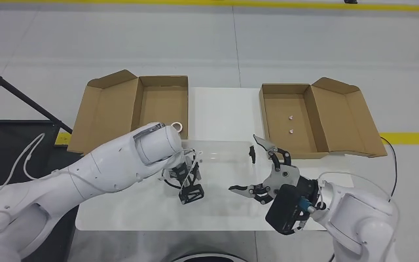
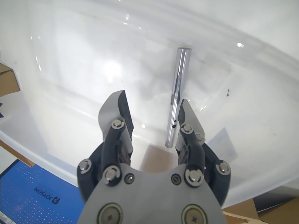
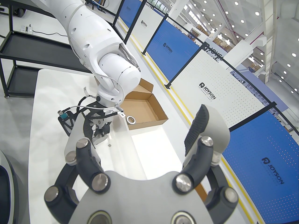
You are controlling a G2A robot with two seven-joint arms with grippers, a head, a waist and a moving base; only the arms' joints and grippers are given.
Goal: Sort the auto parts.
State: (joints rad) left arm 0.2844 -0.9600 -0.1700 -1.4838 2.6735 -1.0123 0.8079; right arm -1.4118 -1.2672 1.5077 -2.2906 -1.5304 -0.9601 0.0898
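Metal rod (image 2: 178, 82) was found lying in the clear tray (image 2: 70, 47) at mid-table, between the opened jaws of the left gripper (image 2: 153, 96), close to one finger, its long axis pointed away. The right gripper (image 3: 140, 113), wide and empty, was held farther off.

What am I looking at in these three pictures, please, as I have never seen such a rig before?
This is a two-armed robot sorting parts at a table. One picture looks down from above the arms; the other two come from a camera on each wrist. Two cardboard boxes stand on the table: the left-side box holds a ring, the right-side box two small parts. Between them a metal rod lies in a clear tray. The left gripper hangs over the rod, fingers open; the right gripper is open and empty.
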